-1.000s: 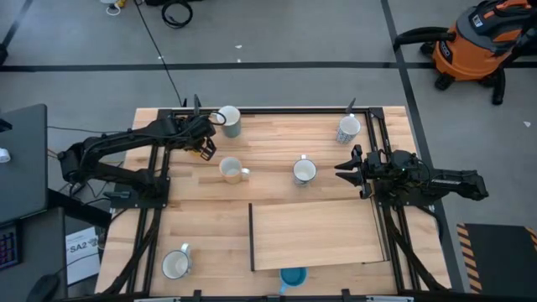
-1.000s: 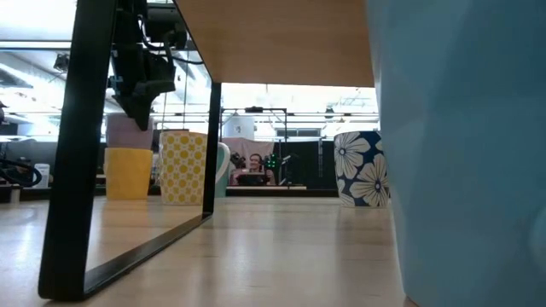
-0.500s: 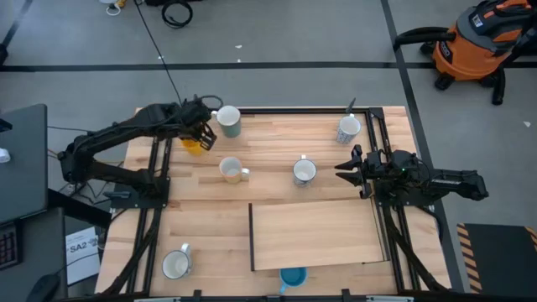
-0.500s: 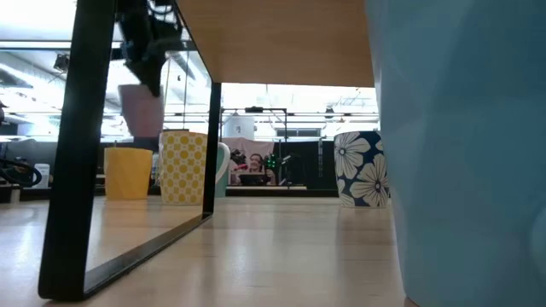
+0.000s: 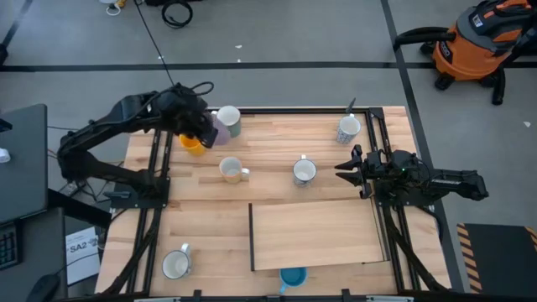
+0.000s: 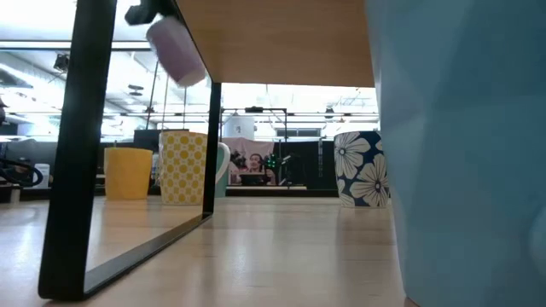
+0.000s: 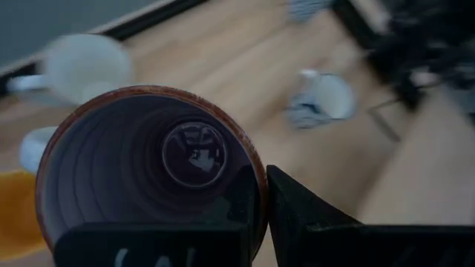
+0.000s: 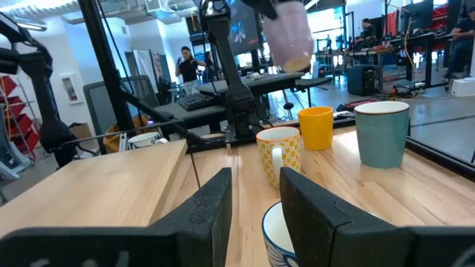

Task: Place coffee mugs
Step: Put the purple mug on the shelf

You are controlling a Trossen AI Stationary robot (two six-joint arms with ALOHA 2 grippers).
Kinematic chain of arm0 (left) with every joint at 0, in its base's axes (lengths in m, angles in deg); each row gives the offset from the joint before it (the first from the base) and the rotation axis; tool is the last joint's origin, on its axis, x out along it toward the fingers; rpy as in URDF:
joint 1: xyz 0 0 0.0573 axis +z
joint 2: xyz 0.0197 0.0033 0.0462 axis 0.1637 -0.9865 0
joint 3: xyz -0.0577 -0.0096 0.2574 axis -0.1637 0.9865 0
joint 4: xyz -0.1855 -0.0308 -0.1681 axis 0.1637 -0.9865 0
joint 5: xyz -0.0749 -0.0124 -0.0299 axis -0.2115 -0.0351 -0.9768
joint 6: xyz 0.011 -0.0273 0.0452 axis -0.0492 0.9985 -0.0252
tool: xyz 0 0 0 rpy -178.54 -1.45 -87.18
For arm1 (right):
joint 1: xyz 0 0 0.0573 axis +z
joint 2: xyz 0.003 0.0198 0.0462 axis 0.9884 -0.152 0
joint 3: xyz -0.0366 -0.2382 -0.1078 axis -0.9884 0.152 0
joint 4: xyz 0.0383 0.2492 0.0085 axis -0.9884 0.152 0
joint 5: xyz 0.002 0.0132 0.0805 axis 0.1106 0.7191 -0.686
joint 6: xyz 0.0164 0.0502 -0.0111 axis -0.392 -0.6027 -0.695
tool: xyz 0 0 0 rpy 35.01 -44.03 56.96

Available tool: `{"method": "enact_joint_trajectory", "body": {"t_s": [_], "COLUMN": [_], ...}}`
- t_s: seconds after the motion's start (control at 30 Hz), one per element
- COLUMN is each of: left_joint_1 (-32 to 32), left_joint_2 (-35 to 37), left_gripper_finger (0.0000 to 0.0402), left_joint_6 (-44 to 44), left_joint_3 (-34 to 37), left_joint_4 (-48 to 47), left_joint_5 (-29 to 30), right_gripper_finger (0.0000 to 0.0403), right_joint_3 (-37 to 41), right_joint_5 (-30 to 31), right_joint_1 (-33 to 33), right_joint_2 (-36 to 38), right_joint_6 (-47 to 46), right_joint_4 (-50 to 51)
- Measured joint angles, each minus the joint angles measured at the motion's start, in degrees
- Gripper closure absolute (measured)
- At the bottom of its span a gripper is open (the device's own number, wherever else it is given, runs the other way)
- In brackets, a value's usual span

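Left end effector (image 5: pixel 201 132) holding purple mug (image 5: pixel 206 134) aloft, above orange mug (image 5: pixel 192 144) beside grey mug (image 5: pixel 228 120); right end effector (image 5: pixel 346 171) parted, idle.

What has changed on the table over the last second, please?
The left gripper has lifted the purple mug off the orange mug and tilted it. The right gripper and the other mugs have stayed put.

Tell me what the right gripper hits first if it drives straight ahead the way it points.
Most likely no mug: it would pass over the white mug with blue pattern, directly ahead of the right gripper in the high view. In the right wrist view its rim sits between the open fingers, but lower down, so no contact seems near.
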Motion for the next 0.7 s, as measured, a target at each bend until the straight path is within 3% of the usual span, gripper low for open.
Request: {"method": "enact_joint_trajectory", "body": {"t_s": [0.3,0.7], "left_joint_1": [-13.43,-27.12], "left_joint_2": [-1.42,-10.95], "left_gripper_finger": [0.0374,0.0374], "left_joint_6": [11.35,22.15], "left_joint_3": [-1.20,-1.20], "left_joint_4": [15.28,32.14], "left_joint_5": [-2.89,-7.56], "right_gripper_finger": [0.0282,0.0282], "right_joint_3": [-0.01,-0.01], "right_joint_5": [0.00,0.28], "right_joint_1": [-0.01,0.01], "right_joint_2": [-0.02,-0.36], "right_joint_6": [0.00,-0.01], "right_joint_4": [0.01,-0.72]}}
